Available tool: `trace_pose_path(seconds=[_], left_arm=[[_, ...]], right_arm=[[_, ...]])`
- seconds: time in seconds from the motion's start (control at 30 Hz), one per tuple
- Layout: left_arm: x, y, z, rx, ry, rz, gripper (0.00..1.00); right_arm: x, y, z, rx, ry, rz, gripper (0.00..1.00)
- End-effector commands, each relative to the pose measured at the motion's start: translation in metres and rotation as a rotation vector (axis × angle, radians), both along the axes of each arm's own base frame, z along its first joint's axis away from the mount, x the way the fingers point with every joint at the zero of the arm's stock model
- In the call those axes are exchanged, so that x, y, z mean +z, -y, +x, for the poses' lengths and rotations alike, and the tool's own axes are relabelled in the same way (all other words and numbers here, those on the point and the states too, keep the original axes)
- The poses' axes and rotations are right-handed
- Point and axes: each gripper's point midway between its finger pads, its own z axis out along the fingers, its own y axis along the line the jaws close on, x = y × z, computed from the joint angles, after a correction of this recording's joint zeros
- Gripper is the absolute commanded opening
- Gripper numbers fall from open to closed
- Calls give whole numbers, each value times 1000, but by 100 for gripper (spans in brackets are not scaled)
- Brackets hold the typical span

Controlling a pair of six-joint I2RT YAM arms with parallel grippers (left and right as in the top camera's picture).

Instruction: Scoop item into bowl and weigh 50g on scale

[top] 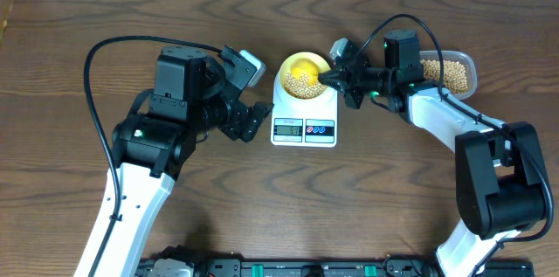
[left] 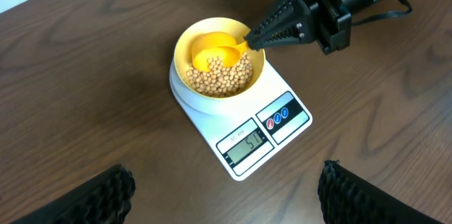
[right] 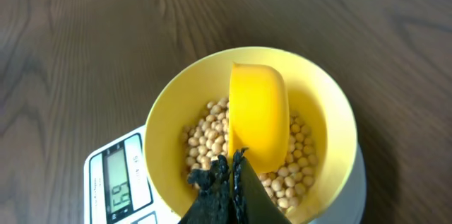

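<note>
Pressing the yellow scoop [right: 258, 114] down would probably inflate the reading, since its cup lies inside the pale yellow bowl [left: 182, 44] on top of the scale [top: 304, 128]; whether it bears on the contents I cannot tell. The display [left: 245, 139] seems to read about 51, though the digits are unclear. A jerky lift might flick soybeans [left: 222, 79] out or nudge the bowl off the scale. The right gripper [left: 248, 38] is pinched on the scoop's handle. The soybeans are small, round, tan and dry-looking, heaped loosely in the bowl, and likely to roll. More fill a clear tub [top: 447, 72] right of the scale. The left gripper [top: 255, 121] hovers just left of the scale, spread and holding nothing
</note>
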Motion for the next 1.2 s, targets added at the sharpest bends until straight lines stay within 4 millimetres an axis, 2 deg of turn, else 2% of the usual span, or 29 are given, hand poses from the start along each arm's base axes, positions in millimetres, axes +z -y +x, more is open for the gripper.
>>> trace_pose_path(seconds=[0.0,0.53,1.0,1.17], left_arm=[[-6,1,-3,-13,-19,-5,85],[-6,1,-3,-13,-19,-5,85],[-6,1,-3,-13,-19,-5,85],[-6,1,-3,-13,-19,-5,86]], right_arm=[[19,-7,-10,57,22,49,1],[27,-8,-17,76,-58,121,1],[27,-3,-15,6,-191,161,1],[36,4,-13,5,-237,218,1]])
